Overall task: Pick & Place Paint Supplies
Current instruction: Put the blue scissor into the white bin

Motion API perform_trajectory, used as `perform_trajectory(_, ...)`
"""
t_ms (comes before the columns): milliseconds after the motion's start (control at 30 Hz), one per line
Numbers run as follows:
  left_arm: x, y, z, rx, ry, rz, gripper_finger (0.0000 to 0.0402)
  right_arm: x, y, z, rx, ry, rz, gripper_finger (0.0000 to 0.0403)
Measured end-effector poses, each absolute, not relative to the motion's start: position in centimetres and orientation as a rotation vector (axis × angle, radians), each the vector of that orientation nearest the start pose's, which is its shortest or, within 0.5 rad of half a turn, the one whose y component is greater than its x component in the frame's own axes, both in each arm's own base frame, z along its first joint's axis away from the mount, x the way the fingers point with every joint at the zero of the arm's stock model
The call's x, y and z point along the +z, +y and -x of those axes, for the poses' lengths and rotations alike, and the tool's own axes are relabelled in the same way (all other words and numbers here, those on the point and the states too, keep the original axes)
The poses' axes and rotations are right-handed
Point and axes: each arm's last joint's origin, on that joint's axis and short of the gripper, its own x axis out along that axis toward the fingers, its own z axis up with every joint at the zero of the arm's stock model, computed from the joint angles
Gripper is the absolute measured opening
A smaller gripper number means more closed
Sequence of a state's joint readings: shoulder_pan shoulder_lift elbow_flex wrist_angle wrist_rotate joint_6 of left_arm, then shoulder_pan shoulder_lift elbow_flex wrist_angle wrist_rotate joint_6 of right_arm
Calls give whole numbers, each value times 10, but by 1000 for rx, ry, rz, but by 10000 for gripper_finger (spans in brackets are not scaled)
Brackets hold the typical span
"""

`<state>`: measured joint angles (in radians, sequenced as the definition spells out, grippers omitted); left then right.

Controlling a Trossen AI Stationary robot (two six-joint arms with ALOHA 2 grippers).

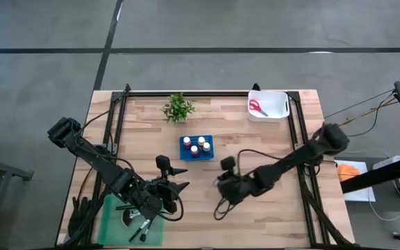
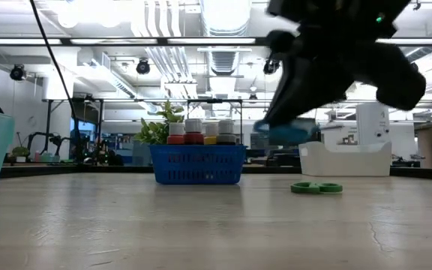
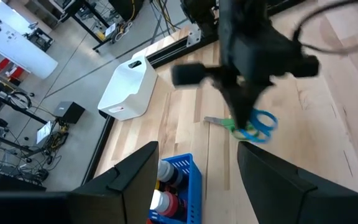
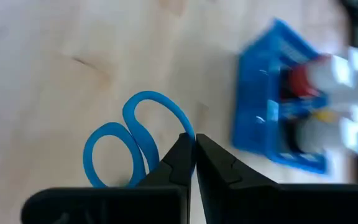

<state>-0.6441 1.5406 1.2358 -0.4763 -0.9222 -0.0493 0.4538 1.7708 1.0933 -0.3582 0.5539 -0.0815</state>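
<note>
Wooden table [image 1: 269, 208], blue basket [image 1: 196, 146] of paint bottles [image 1: 194, 151], right gripper [image 4: 195, 144] pinching blue scissors [image 4: 138, 140]

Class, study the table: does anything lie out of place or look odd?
Green scissors lie loose on the wood, outside any container, while red scissors sit in the white bin. The right gripper is shut on blue scissors.

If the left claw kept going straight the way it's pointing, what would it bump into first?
Probably the right gripper, which is just ahead of the open left gripper; depth is hard to judge.
</note>
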Motion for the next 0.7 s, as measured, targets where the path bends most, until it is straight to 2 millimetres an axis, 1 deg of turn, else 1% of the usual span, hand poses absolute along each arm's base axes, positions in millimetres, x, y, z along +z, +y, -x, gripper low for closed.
perform_trajectory(100,291,-176,-273,278,549,-505,227,190,127,-300,-158,876,582,8)
perform_trajectory(200,291,-176,-273,279,549,-502,227,202,107,-278,-316,840,577,8)
perform_trajectory(433,291,-176,-273,278,552,-505,227,206,41,-229,-656,787,463,8)
perform_trajectory(567,291,-176,-273,278,551,-505,227,210,2,-208,-840,765,366,8)
perform_trajectory(700,291,-176,-273,278,552,-508,227,216,-31,-193,-992,761,295,8)
